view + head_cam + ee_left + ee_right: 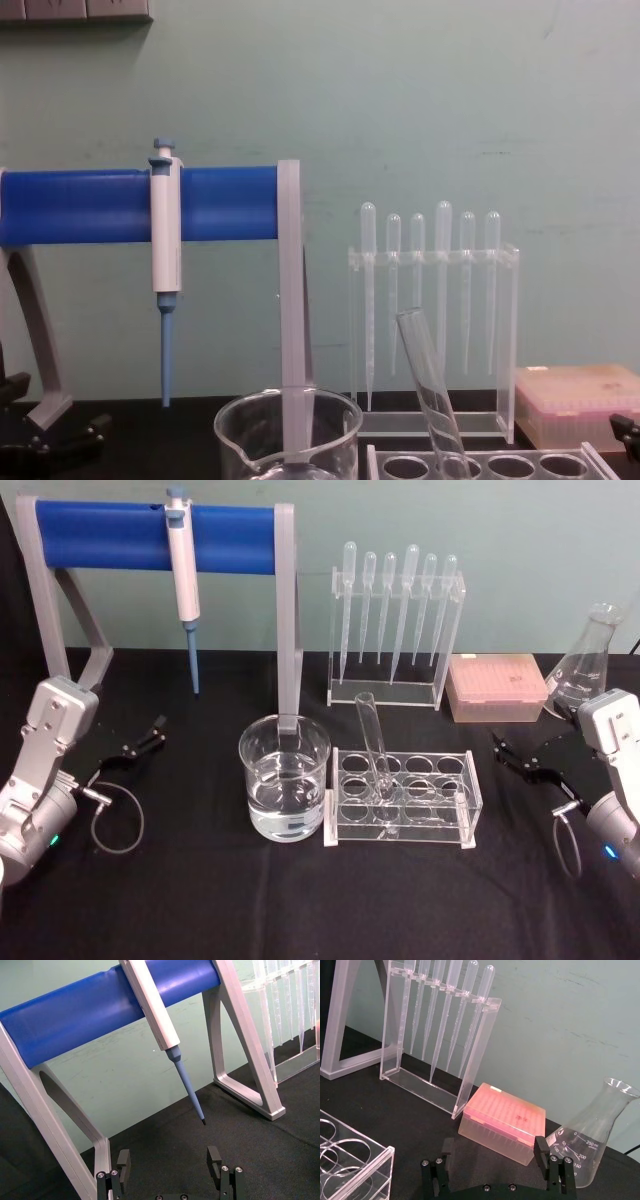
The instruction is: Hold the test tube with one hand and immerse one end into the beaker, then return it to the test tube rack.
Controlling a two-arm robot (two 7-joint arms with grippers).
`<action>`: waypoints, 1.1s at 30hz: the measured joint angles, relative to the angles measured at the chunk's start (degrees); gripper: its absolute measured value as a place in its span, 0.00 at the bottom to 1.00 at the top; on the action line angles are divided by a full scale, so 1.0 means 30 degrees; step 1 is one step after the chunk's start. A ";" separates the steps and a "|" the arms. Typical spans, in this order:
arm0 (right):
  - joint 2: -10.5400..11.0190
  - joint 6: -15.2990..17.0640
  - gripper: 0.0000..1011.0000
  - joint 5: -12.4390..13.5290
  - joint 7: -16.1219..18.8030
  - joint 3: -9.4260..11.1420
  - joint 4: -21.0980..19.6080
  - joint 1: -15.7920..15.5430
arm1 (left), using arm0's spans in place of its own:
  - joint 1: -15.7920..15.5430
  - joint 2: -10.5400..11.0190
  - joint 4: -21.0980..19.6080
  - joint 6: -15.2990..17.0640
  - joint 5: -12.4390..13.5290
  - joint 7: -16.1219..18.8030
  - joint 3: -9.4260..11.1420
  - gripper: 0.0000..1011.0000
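Widest of all, the black surface (200, 900) carries the whole lab set-up. At the back left stands the grey stand (285, 610) with its blue bar, the pipettor (183, 570) hanging from it, well clear of the work. Next to it is the pipette rack (395, 630), also pushed to the rear, likely so nothing blocks a reach from the front.

Front and centre sits the clear test tube rack (470, 800), and just beside it on the left the beaker (285, 780), roughly half full of clear liquid. That pairing looks deliberate: lift, dip and return become one short sideways trip.

Out on the flanks, the left tool (140, 740) hovers low over the surface near the stand's foot, its fingers spread with nothing between them. The right tool (522, 758) mirrors it on the far side of the rack, fingers likewise spread and empty. Both look parked, and the right one seems the closer candidate.

Smallest, the test tube (375, 745) stands in a hole on the rack's left half. It leans with its open rim tipped towards the beaker because the hole is wider than the glass. Its upper length rises free above the rack, a handy place to grip.
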 joint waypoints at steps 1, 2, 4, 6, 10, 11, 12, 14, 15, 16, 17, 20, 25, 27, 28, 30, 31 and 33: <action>0.0000 0.0001 0.99 0.0000 0.0001 0.0000 0.0002 0.0000 | 0.0000 0.0001 0.0000 -0.0001 0.0001 0.0000 -0.0001 0.99; 0.0001 0.0000 0.99 0.0000 0.0000 -0.0001 0.0000 0.0000 | -0.0001 0.0000 0.0000 0.0000 0.0000 0.0000 0.0000 0.99; 0.0001 0.0000 0.99 0.0000 -0.0001 -0.0001 0.0000 0.0000 | 0.0000 0.0000 0.0000 0.0000 0.0000 0.0000 -0.0001 0.99; 0.0001 0.0000 0.99 0.0000 0.0000 0.0000 0.0001 0.0000 | 0.0000 0.0000 0.0001 0.0000 0.0000 0.0000 0.0000 0.99; 0.0000 0.0001 0.99 0.0000 0.0000 0.0000 0.0000 -0.0001 | -0.0001 0.0000 0.0000 0.0000 0.0000 0.0001 -0.0001 0.99; 0.0001 0.0000 0.99 0.0000 -0.0001 0.0001 0.0001 0.0000 | 0.0001 0.0000 0.0000 0.0000 -0.0001 0.0000 0.0000 0.99; 0.0001 0.0000 0.99 0.0000 -0.0001 0.0000 0.0000 0.0000 | 0.0000 0.0000 0.0001 0.0000 0.0000 0.0000 0.0000 0.99; 0.0001 0.0001 0.99 0.0000 0.0000 0.0000 0.0001 -0.0001 | 0.0000 0.0000 0.0000 0.0000 -0.0001 0.0001 0.0000 0.99; 0.0001 0.0001 0.99 0.0000 0.0000 0.0001 0.0001 -0.0001 | 0.0001 0.0000 0.0000 0.0000 0.0000 0.0001 -0.0001 0.99; 0.0000 0.0000 0.99 0.0000 0.0000 0.0000 0.0000 -0.0001 | 0.0000 0.0000 0.0000 0.0000 0.0000 0.0000 0.0000 0.99; 0.0002 0.0000 0.99 0.0000 -0.0001 0.0000 0.0001 0.0000 | 0.0001 0.0000 0.0000 0.0000 0.0000 0.0001 0.0000 0.99; 0.0001 0.0000 0.99 0.0001 0.0000 0.0001 0.0000 0.0000 | 0.0000 0.0000 0.0000 0.0000 0.0000 0.0000 0.0000 0.99; 0.0001 0.0000 0.99 0.0000 0.0000 0.0001 0.0000 0.0001 | 0.0000 0.0000 -0.0001 0.0000 0.0000 0.0000 -0.0001 0.99; 0.0001 0.0000 0.99 0.0000 0.0000 0.0001 0.0000 0.0000 | 0.0000 0.0001 0.0000 0.0000 0.0001 0.0000 0.0000 0.99; 0.0001 0.0000 0.99 0.0000 0.0001 0.0001 0.0000 0.0000 | 0.0000 0.0000 0.0000 0.0000 0.0000 0.0000 -0.0001 0.99; 0.0101 0.0048 0.99 -0.0031 -0.0033 0.0128 -0.0339 -0.0214 | -0.0001 0.0000 0.0000 0.0000 0.0000 0.0001 -0.0001 0.99; 0.0289 0.0146 0.99 -0.0054 -0.0179 0.0336 -0.0902 -0.0648 | 0.0000 0.0000 -0.0001 0.0000 0.0000 -0.0001 0.0000 0.99; 0.0385 0.0216 0.99 -0.0057 -0.0240 0.0435 -0.1198 -0.0859 | 0.0000 0.0000 0.0000 0.0001 0.0000 0.0000 0.0000 0.99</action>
